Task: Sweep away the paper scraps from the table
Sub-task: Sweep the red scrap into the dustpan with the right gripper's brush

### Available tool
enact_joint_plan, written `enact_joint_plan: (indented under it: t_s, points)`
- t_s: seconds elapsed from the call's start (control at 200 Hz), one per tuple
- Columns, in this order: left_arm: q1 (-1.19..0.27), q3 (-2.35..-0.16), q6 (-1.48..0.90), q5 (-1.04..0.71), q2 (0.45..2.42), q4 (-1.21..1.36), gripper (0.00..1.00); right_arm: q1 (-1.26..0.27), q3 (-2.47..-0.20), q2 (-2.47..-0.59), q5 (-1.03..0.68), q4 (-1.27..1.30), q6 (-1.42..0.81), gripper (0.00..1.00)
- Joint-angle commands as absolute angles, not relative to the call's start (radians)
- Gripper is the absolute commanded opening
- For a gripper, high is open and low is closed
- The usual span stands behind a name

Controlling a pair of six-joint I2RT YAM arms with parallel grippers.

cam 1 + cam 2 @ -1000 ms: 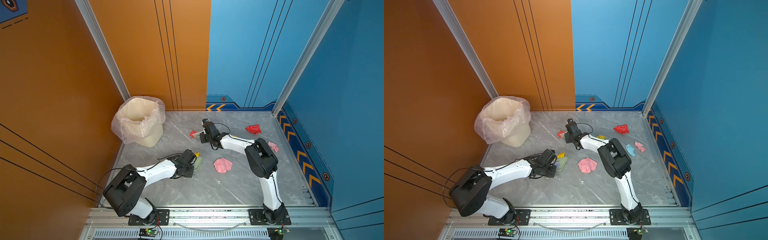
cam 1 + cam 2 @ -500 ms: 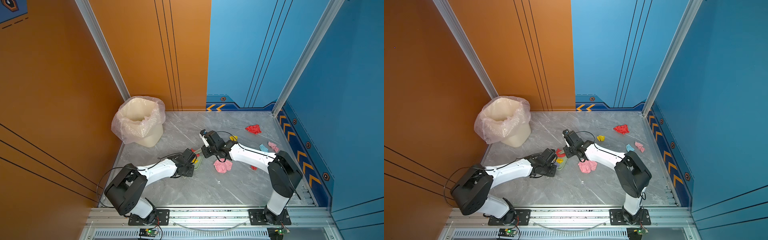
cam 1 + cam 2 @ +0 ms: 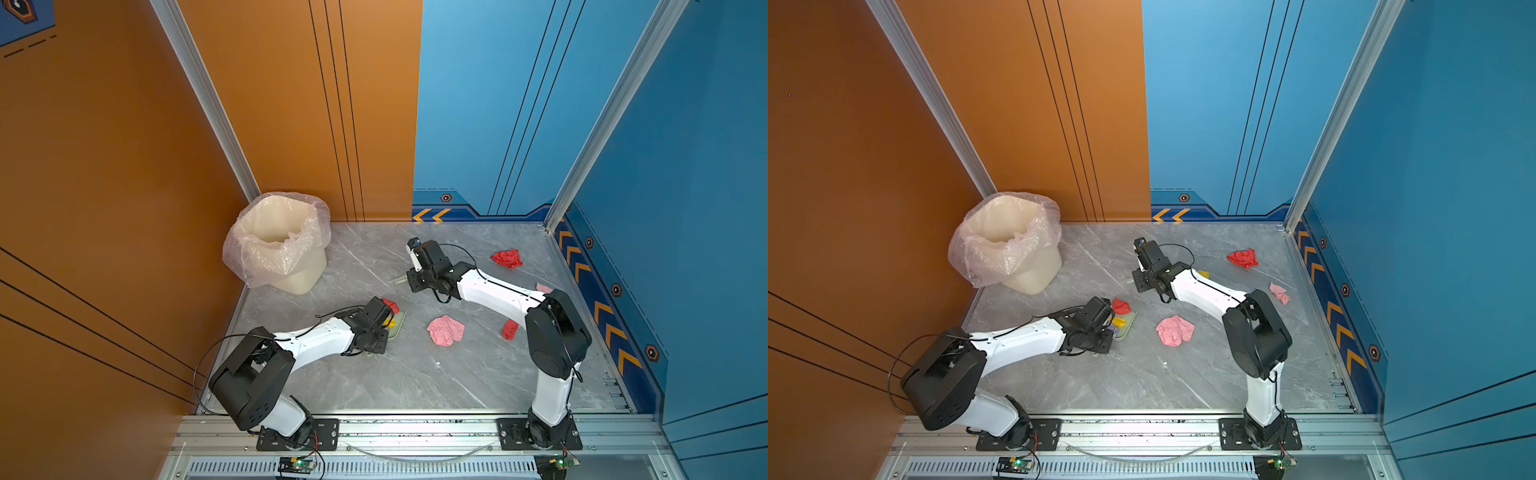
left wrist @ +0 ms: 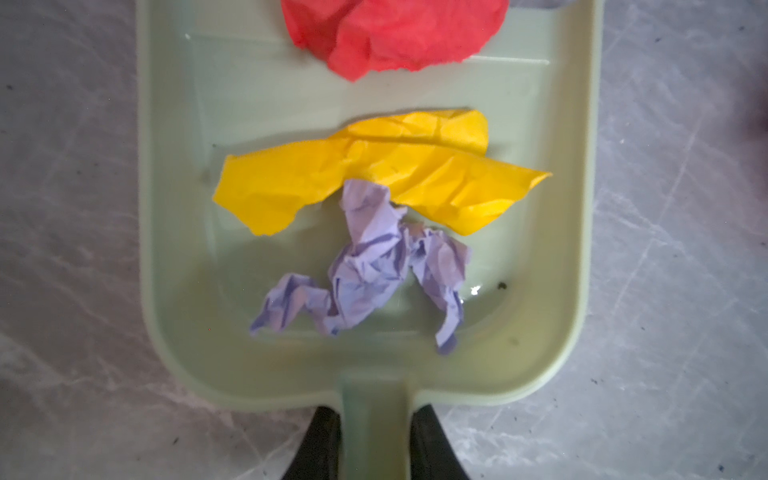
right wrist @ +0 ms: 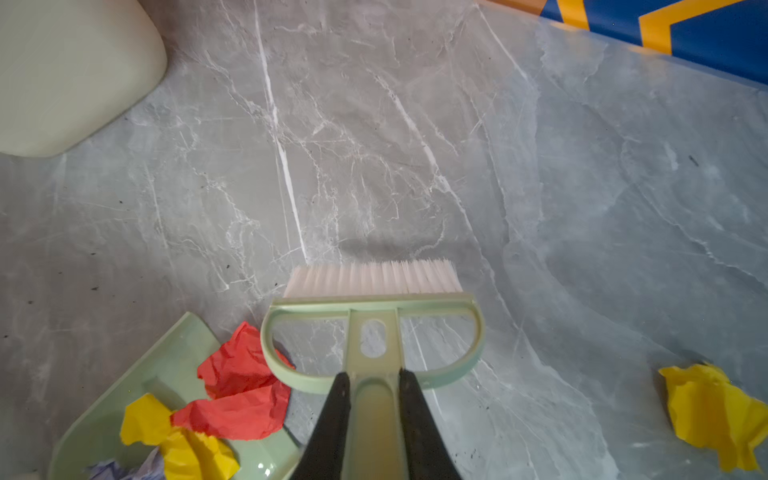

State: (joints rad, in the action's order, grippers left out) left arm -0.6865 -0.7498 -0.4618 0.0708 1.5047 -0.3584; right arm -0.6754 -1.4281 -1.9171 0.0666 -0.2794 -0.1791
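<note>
**Top views** — the tabletop is only part cleared. The left arm has a pan flat near the middle. The right arm carries a brush beyond it, toward the lined bin. Six scraps lie loose:
- a pink wad near the pan
- a red wad well back on the right
- a small pink scrap near the right rim
- a light-blue scrap near that one, now hidden by the right arm
- a small red scrap beside the right arm
- a yellow scrap just beside that arm's forearm

Nothing shows inside the bin.

**Left wrist view.** The left fingers are clenched on the pan's handle. In the pan a yellow sheet touches a lilac wad. A red piece sits at the lip, cut by the frame edge.

**Right wrist view.** The right fingers are clamped on the brush handle. The bristles stand over bare marble — touching or just clear, I cannot tell. The red piece lies half on the lip, not fully in.

**Assessment.** Under half done. Left to do: nudge the red piece in, sweep up the six loose scraps, then tip the pan, presumably into the bin.
</note>
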Motion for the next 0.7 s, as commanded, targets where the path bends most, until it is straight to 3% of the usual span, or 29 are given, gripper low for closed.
enact_joint_plan:
  t_s: [0.0, 0.38, 0.696]
  points:
    - [-0.676, -0.755, -0.463, 0.074, 1.525, -0.402, 0.00, -0.708, -1.433, -1.931, 0.102, -0.352, -0.158, 0.00]
    - [-0.673, -0.763, -0.463, 0.084, 1.531, -0.407, 0.00, -0.856, -1.258, -1.808, 0.072, -0.397, -0.193, 0.00]
    - [-0.675, -0.764, -0.460, 0.075, 1.539, -0.399, 0.00, -0.839, -1.240, -1.745, 0.058, -0.379, -0.210, 0.00]
